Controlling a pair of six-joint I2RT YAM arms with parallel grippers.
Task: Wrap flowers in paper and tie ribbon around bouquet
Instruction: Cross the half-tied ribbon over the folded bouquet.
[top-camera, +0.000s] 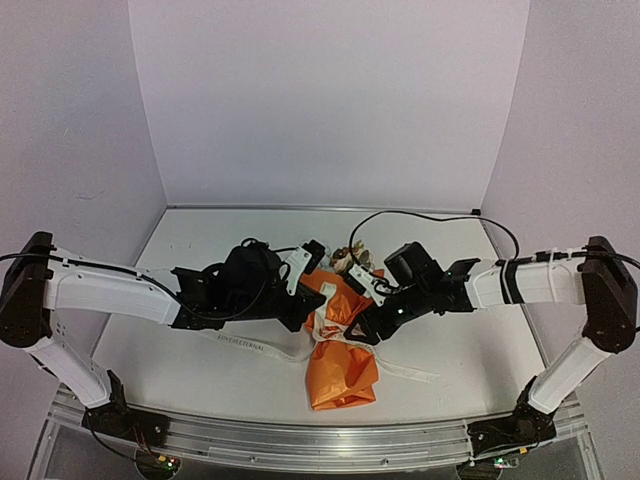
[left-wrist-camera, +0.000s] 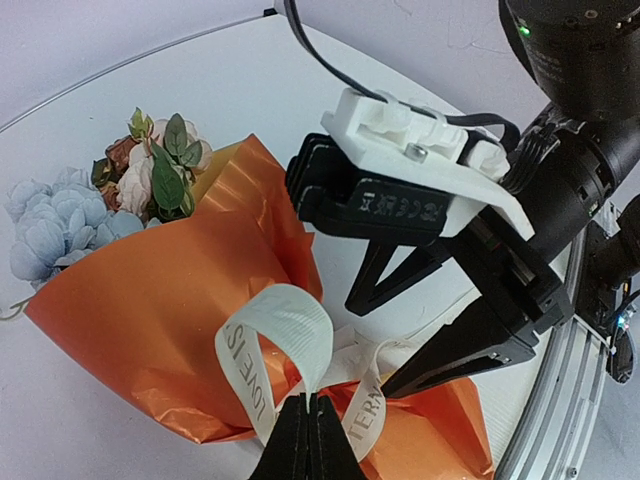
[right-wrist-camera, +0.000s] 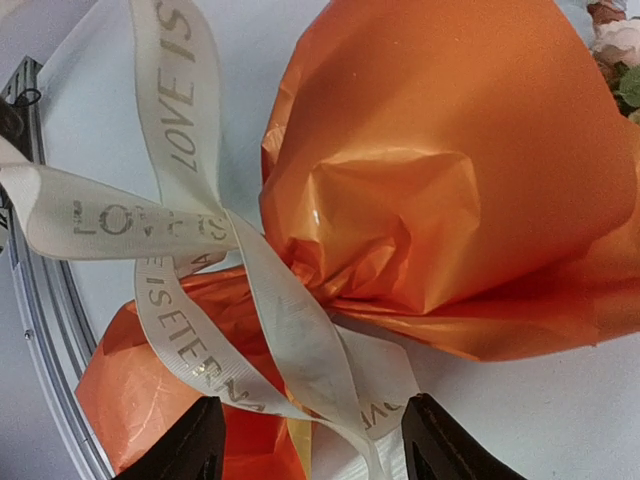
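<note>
Lying on the table (top-camera: 190, 240) between both arms, the bouquet (top-camera: 345, 365) forms an orange cone. Left wrist: left pincer (left-wrist-camera: 308, 435) pinches the ribbon (left-wrist-camera: 290, 325) loop, printed "LOVE IS". Right wrist: right pincer (right-wrist-camera: 315, 425) spread astride ribbon reading "IS ETERNA".

Orange bouquet (top-camera: 345, 372) on white table (top-camera: 470, 335), ribbon (top-camera: 247, 347) trailing left

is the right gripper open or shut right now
Open. The right gripper has its fingers well apart, with the ribbon unpinched between them.
</note>
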